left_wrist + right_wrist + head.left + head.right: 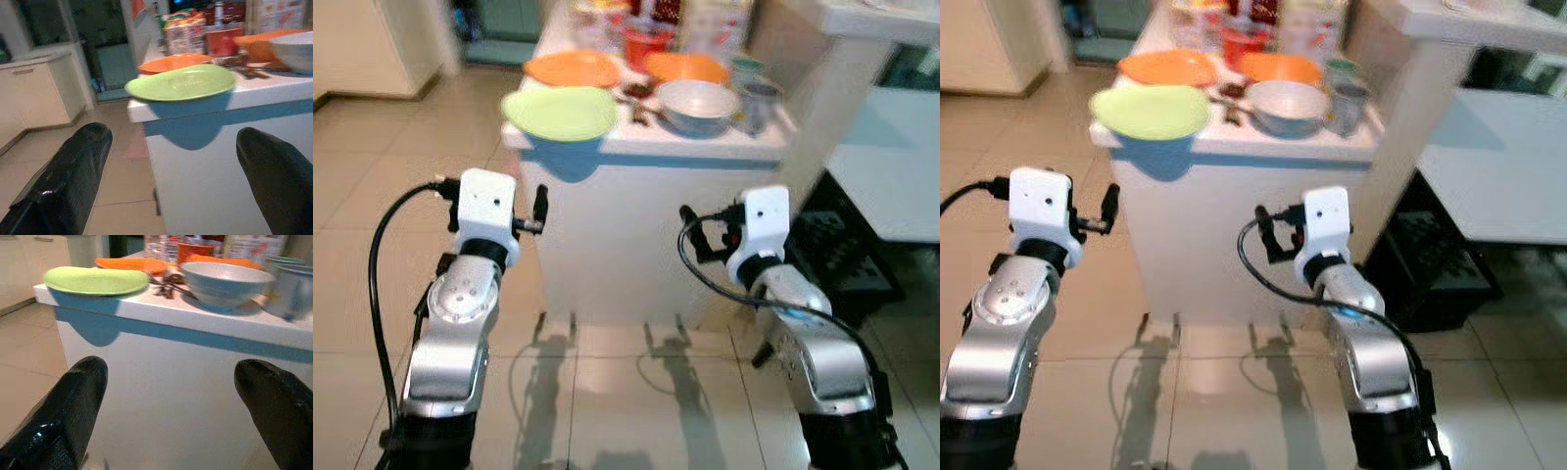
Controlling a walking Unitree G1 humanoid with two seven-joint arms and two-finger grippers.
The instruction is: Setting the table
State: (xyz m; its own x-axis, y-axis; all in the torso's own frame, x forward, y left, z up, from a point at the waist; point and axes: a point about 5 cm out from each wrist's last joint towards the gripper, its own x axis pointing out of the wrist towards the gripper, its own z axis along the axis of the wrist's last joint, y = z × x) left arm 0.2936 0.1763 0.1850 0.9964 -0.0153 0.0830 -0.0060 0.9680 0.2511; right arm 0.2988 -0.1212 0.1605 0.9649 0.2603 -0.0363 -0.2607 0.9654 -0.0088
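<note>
A white counter [656, 186] stands ahead of me. On its near left corner lies a light green plate [560, 113], jutting over the edge. Behind it sits an orange plate [573, 69], with a second orange plate [685, 67] to the right. A grey-blue bowl [697, 106] rests near the front edge, with cutlery [636, 106] between it and the green plate. A cup [759, 103] stands right of the bowl. My left gripper [173, 137] is open below the green plate's corner. My right gripper [170, 367] is open too, low before the counter front. Both hold nothing.
A red container [646, 39] and packets crowd the back of the counter. A black crate [847, 245] sits on the floor at the right, beside a white table [891, 166]. Cream cabinets [372, 44] line the far left, with tiled floor [372, 196] between.
</note>
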